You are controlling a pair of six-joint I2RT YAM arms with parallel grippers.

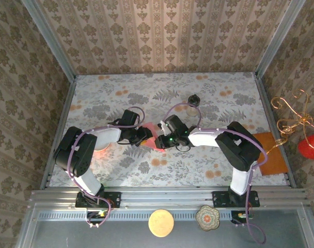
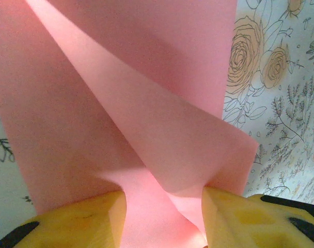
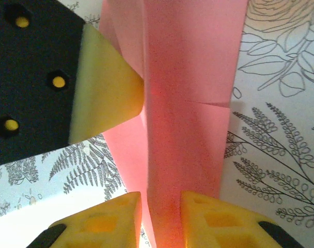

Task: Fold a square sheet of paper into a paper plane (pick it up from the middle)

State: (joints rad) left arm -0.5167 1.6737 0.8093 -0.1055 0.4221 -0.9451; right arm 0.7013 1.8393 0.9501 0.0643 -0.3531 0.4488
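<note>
Both grippers on the folded pink paper, mid-table.
I see my left gripper (image 2: 165, 219) part open on the salmon-pink paper (image 2: 146, 103) and my right gripper (image 3: 161, 219) closing over its folded strip, over the floral tablecloth (image 1: 208, 103).

pincers: 2 (image 1: 146, 135) (image 1: 165, 139) | pink paper: 1 (image 1: 156, 140) | orange sheet: 1 (image 1: 273, 155) | jar: 1 (image 1: 193, 98)

Even, soft overhead light; wrist views are slightly blurred up close (pink paper (image 2: 146, 103) glows, shadowed in its folds).
</note>
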